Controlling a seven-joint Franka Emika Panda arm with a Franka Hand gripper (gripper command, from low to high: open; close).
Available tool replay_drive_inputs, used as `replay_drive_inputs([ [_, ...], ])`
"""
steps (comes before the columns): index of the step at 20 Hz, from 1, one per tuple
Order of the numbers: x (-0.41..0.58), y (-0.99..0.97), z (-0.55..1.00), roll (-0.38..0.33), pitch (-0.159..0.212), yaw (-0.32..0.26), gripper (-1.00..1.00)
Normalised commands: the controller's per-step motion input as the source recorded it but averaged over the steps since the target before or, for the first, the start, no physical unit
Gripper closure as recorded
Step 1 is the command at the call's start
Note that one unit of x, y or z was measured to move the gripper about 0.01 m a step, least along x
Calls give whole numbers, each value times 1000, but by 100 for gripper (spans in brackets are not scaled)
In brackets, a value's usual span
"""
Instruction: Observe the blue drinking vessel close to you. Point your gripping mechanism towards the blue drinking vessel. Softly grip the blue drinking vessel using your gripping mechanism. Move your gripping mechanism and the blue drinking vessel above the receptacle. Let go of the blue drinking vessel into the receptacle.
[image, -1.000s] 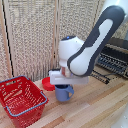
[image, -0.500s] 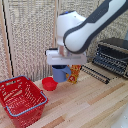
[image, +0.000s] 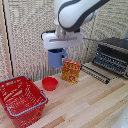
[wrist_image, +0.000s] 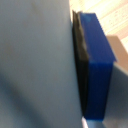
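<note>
Mug (image: 56, 58) is up in the air, tool (image: 60, 49) clenched on it, well above the surface (image: 95, 107), over the red bowl (image: 49, 83) and orange box (image: 71, 71) near the back edge. Basket (image: 22, 100) sits apart by the exterior view's left edge. Wrist view's just blue mug wall against a fingertip (wrist_image: 96, 65)

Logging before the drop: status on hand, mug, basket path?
Hand shut on blue mug, mug lifted clear of table. Red wire basket toward the exterior view's left, not yet under mug. Red bowl and orange box below, not touching.
</note>
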Motion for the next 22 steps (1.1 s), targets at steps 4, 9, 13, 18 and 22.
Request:
replay_drive_inputs([
  [4,436,611,461,174,148,87,100],
  [9,459,786,215,141,147,52,100],
  [13,410,914,-15,60,151,52,100],
  [18,297,954,-297,-18,126,63,100],
  [22,250,804,-487,-121,132,73,100],
])
